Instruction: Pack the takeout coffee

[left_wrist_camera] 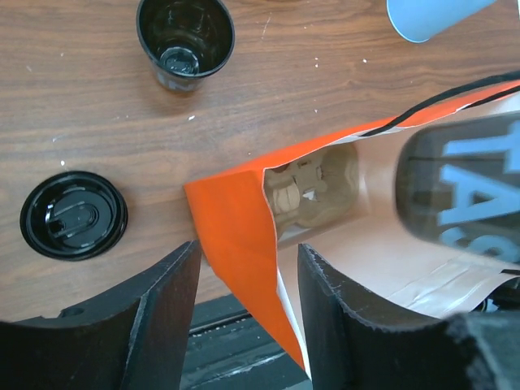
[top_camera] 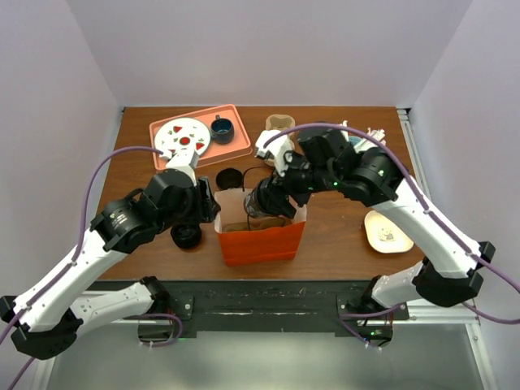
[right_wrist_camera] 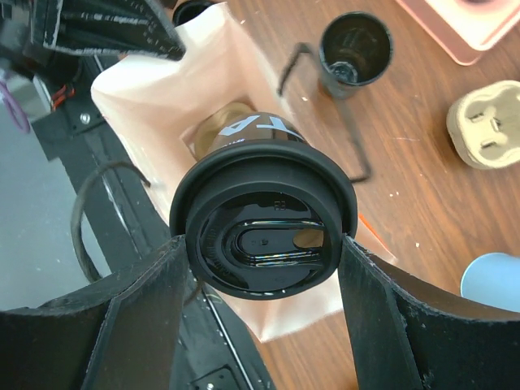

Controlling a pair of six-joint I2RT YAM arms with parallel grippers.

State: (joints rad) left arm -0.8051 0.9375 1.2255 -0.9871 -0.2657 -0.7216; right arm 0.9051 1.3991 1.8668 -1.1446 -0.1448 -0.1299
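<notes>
Plain white walls close in a dark wooden counter (top_camera: 337, 240). An orange paper bag (top_camera: 260, 240) stands at its near edge, mouth up. The left pincer (left_wrist_camera: 248, 268) is spread astride the bag's left wall, one finger inside and one outside. The paper runs through the gap without being squeezed flat. That placing looks meant to steady the bag and prop its mouth wide, so a cup can go in without catching the rim.

The right pincer (right_wrist_camera: 264, 252) is clamped on the takeout coffee (right_wrist_camera: 260, 207), its fingers pressed against opposite sides at the black sip lid. The cup therefore hangs between them, lid toward the wrist and base pointing down into the bag. It sits over the bag's mouth, and its lower end looks to be at or just inside the rim.

Something brown lies at the bottom of the bag, but what it is cannot be told. A loose black lid (left_wrist_camera: 73, 215) lies left of the bag and an unlidded dark cup (left_wrist_camera: 185, 36) stands behind it. Neither is the one being packed.
</notes>
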